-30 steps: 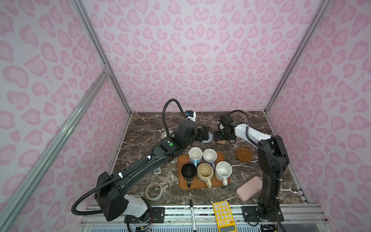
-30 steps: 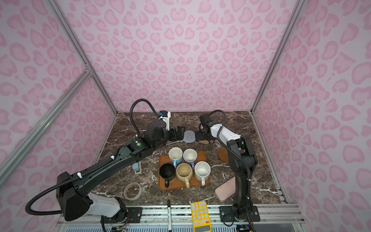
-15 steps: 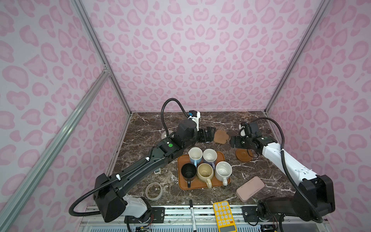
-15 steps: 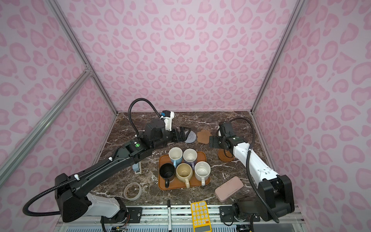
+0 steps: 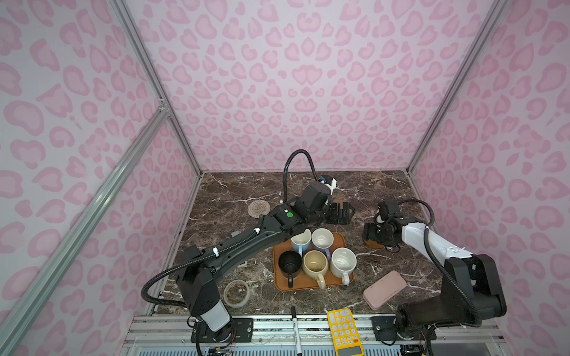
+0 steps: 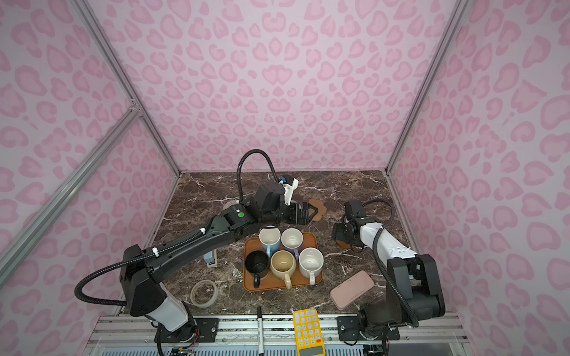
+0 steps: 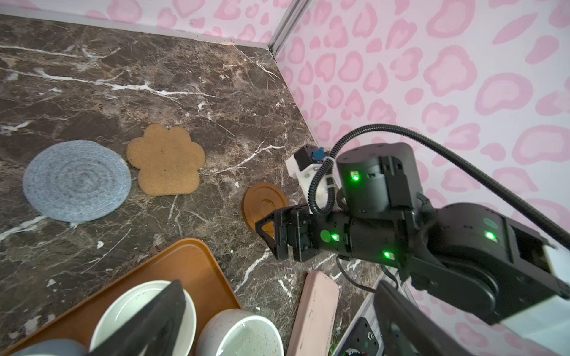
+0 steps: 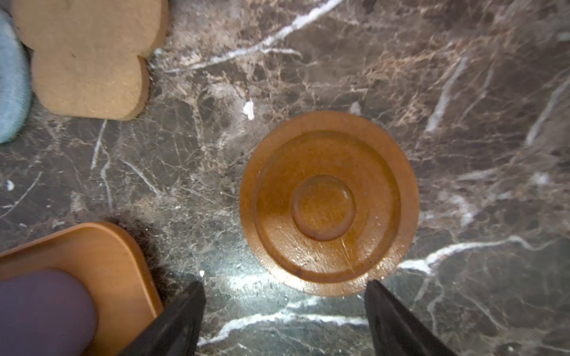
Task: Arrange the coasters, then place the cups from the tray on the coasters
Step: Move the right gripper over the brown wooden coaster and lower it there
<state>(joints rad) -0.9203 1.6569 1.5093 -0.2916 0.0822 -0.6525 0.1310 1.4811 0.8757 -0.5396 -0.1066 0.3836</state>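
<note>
Five cups stand on the orange-brown tray [image 5: 308,282]: light blue [image 5: 300,240], lavender [image 5: 322,239], black [image 5: 290,262], cream-yellow [image 5: 314,265] and white speckled [image 5: 343,262]. Behind the tray lie the grey-blue woven coaster [image 7: 77,180] and the cork flower coaster [image 7: 166,160]. A cream woven coaster [image 5: 258,208] lies at the back left. My left gripper [image 5: 342,212] hovers open and empty behind the tray, above those two mats. My right gripper [image 8: 285,314] is open, low over the brown wooden coaster [image 8: 328,203], its fingertips flanking the coaster's near edge.
A pink flat case [image 5: 384,289] lies at the front right. A clear tape roll [image 5: 236,292] sits at the front left. A yellow calculator [image 5: 344,331] and a pen [image 5: 295,329] rest on the front rail. A small blue-grey object [image 6: 210,257] lies left of the tray.
My right arm left the cork coaster at the back middle, swung right and moved level over the wooden coaster, its jaws narrowing a little. The left gripper shifted slightly right.
</note>
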